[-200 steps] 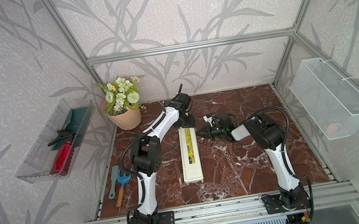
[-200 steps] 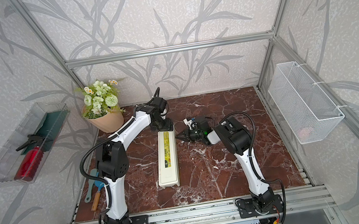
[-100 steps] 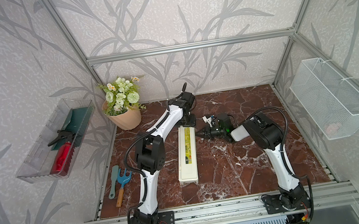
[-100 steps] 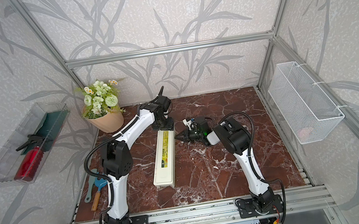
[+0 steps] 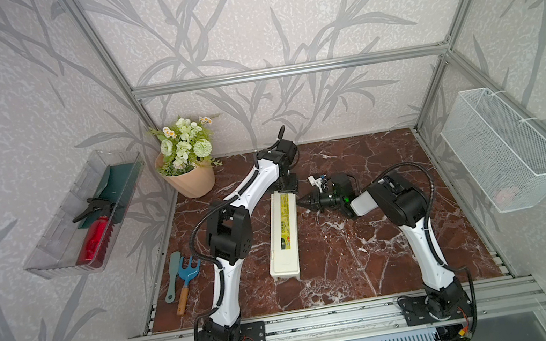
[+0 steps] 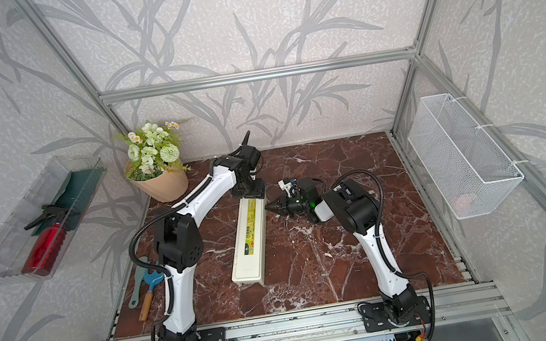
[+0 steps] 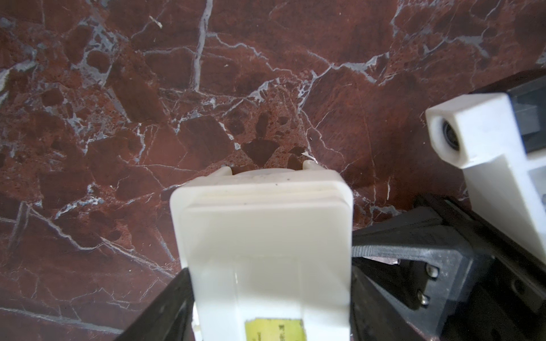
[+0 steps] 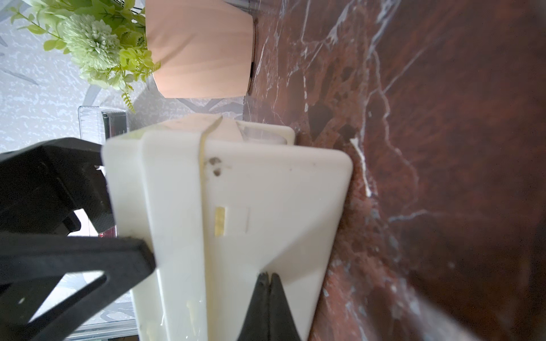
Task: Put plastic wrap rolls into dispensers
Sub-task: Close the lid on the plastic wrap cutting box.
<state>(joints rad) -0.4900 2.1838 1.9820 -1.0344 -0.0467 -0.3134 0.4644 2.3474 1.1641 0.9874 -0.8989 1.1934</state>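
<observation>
Looking down in both top views, we see the dispenser lying flat on the red marble table, between the two arms and closer to the left one. Its long axis runs from the front rail toward the back wall. It is not quite square to them: the far end leans a little toward the right arm's side. The lid faces up and looks closed, and the yellow-green label runs along the same axis over the far half of the lid.

We find the left gripper at the far end of the box, reaching down over it. In the left wrist view its black fingers stand wide apart, one on each long side of the cream casing and pressed against it, so the far end is clamped between them. The near end rests on the marble with nothing touching it.

We see the right gripper coming in from the side, level with the table and pointing across the box's axis. Its fingertips are pressed together into one narrow point and hold nothing. That point sits at the dispenser's side wall near the far end; whether it touches, we cannot tell.

A potted plant stands in the back corner, beyond the left arm.
</observation>
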